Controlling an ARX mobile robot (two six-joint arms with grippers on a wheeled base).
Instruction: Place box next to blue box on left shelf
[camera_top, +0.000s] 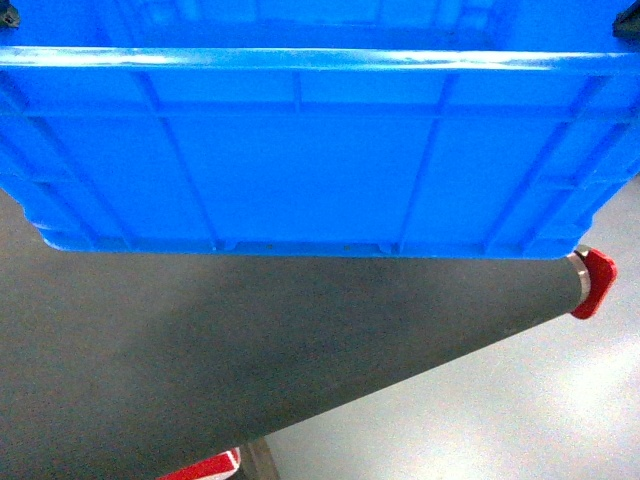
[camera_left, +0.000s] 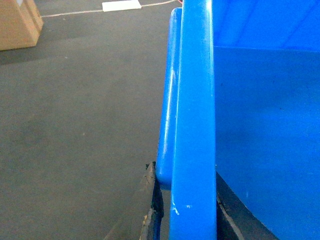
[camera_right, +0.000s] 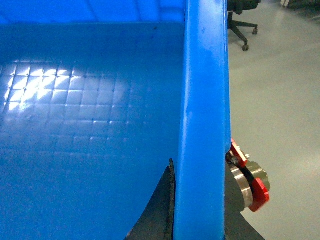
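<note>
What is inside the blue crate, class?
The crate looks empty: only its bare gridded floor shows in the right wrist view. Corners beyond the frame stay unseen.

Left pincer (camera_left: 186, 220): black fingers (camera_left: 152, 210), worn, chipped edges. Right pincer (camera_right: 197, 215): dark fingers (camera_right: 160, 210), possibly rubber-padded.

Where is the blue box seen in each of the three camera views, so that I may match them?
Head: the box fills the upper half, ribbed side facing the camera.
Left wrist: its rim runs vertically at centre, interior to the right.
Right wrist: rim vertical, gridded floor to the left.
Shared landmark: the thick rim.
</note>
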